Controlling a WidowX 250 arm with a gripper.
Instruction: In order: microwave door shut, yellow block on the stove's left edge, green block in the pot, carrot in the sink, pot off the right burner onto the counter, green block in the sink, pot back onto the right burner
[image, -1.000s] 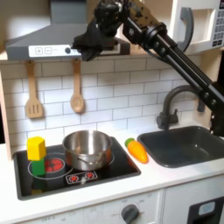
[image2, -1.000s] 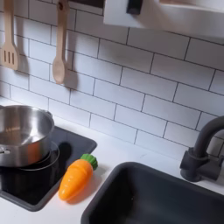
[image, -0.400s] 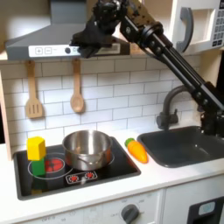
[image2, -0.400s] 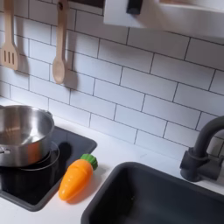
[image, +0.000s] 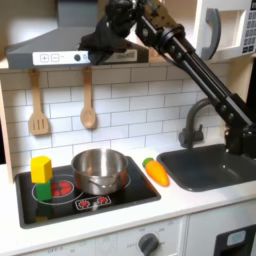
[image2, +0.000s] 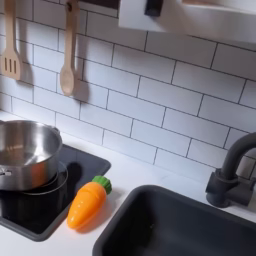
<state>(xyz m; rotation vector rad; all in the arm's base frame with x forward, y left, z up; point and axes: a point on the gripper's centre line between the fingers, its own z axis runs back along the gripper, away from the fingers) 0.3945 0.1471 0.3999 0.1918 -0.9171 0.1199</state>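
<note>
1. While my gripper (image: 97, 45) hangs high by the range hood (image: 50, 52), holding nothing, I cannot tell if my fingers are open.
2. Yellow block (image: 41, 166) sits on the green block (image: 42, 188), at the stove's (image: 60, 208) left in the first exterior view — not yet moved.
3. Pot (image: 99, 170) is on its burner and the carrot (image2: 86, 205) lies beside the sink (image: 212, 166) — nearly every step remains.

pot (image2: 22, 155) cut by second exterior view's left edge, sink (image2: 180, 230) cropped below, claw (image: 92, 45) jaws indistinct
</note>
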